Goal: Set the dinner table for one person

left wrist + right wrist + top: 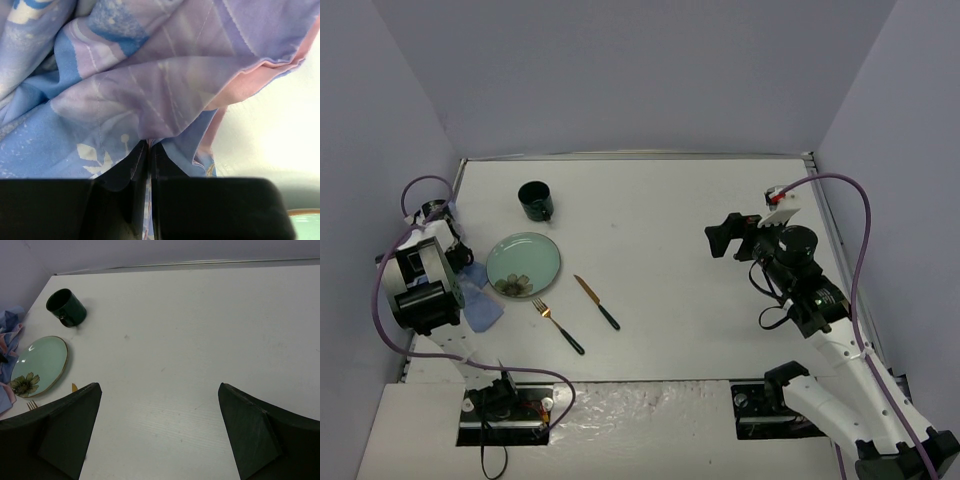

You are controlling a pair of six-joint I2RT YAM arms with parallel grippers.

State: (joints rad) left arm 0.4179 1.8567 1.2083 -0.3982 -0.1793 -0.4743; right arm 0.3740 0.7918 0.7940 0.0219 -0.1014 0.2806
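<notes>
The white dinner table (660, 260) holds a pale green plate (522, 265) with a flower print, a dark green mug (535, 201), a gold fork (557, 325) with a black handle and a gold knife (597, 302) with a black handle. A blue printed cloth (478, 295) lies at the left edge beside the plate. My left gripper (149, 155) is shut on the cloth (150, 90), which fills its wrist view. My right gripper (160, 410) is open and empty above bare table at the right (725, 238). The plate (39, 365) and mug (66, 306) show in the right wrist view.
Purple walls close in the table on three sides. A metal rail (640, 155) runs along the far edge. Purple cables (860, 250) loop off both arms.
</notes>
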